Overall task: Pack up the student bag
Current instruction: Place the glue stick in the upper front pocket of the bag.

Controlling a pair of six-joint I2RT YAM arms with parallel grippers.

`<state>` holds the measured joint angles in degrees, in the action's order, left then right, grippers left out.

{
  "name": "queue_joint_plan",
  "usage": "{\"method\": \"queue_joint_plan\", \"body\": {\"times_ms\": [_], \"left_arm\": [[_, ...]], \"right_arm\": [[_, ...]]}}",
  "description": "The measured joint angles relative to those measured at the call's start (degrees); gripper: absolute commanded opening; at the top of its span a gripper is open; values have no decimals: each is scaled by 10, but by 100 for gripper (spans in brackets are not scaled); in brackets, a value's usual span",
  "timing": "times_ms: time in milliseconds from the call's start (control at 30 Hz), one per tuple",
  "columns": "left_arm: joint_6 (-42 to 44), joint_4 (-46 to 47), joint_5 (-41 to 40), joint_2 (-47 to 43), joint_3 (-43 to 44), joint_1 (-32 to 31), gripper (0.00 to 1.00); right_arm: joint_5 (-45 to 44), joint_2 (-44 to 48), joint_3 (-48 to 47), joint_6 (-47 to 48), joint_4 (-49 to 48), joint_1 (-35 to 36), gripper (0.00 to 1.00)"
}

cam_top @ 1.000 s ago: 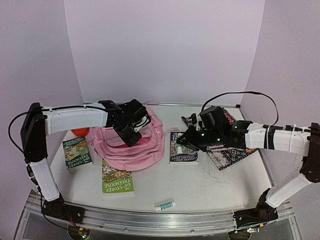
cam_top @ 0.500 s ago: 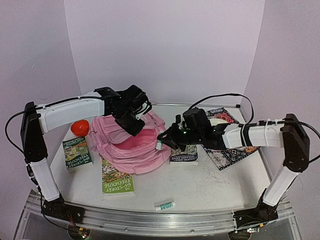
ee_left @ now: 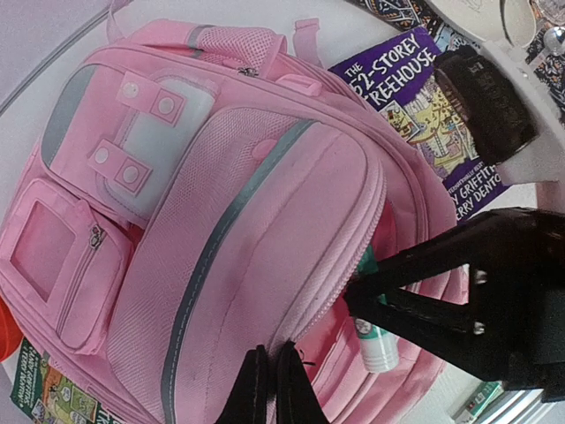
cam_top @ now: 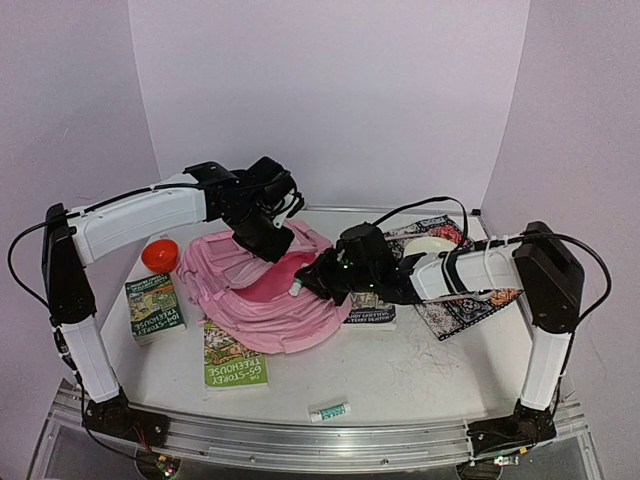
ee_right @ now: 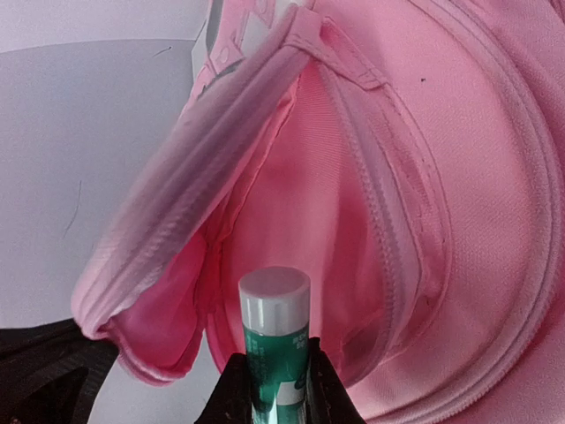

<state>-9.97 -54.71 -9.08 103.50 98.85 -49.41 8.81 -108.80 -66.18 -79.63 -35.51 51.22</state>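
The student bag (cam_top: 268, 318) is a large pink backpack lying left of centre, its main zip pocket gaping. My left gripper (cam_top: 266, 243) is shut on the zip edge of the bag's flap (ee_left: 291, 291) and holds it up; in its wrist view the fingertips (ee_left: 272, 355) pinch the fabric. My right gripper (cam_top: 308, 281) is shut on a green glue stick with a white cap (cam_top: 297, 289). Its wrist view has the stick (ee_right: 275, 322) upright at the mouth of the pink-lined opening (ee_right: 282, 194). The stick (ee_left: 376, 341) hangs just over the open zip.
Two green books (cam_top: 154, 303) (cam_top: 234, 355) lie left of and in front of the bag. A red-orange round thing (cam_top: 160, 255) sits behind them. A purple book (cam_top: 370, 312) and a patterned cloth (cam_top: 470, 300) lie under the right arm. Another glue stick (cam_top: 329, 411) lies near the front edge.
My right gripper has travelled left from above the purple book to the bag's opening, carrying the glue stick. My left gripper has lifted the flap higher, and the bag has spread.
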Motion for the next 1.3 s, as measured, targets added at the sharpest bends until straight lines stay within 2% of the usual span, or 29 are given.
{"method": "queue_joint_plan", "body": {"times_ms": [67,133,467,667,800,1067,1300], "left_arm": [[-7,0,6,1,3,0,0],[-11,-1,11,1,3,0,0],[-21,-3,14,7,5,0,0],[-21,-3,12,7,5,1,0],[-21,-3,9,8,5,1,0],[-21,-3,-1,9,5,0,0],[-18,-3,-5,14,5,1,0]], "right_arm": [[-6,-14,-10,-14,-6,0,4],[-8,-31,-25,-26,-11,0,16],[-8,-65,-67,-37,-26,0,49],[-4,-64,-67,-20,-21,2,51],[-1,-45,-58,23,-11,2,53],[9,78,-12,201,57,8,59],[26,164,69,356,107,30,61]]}}
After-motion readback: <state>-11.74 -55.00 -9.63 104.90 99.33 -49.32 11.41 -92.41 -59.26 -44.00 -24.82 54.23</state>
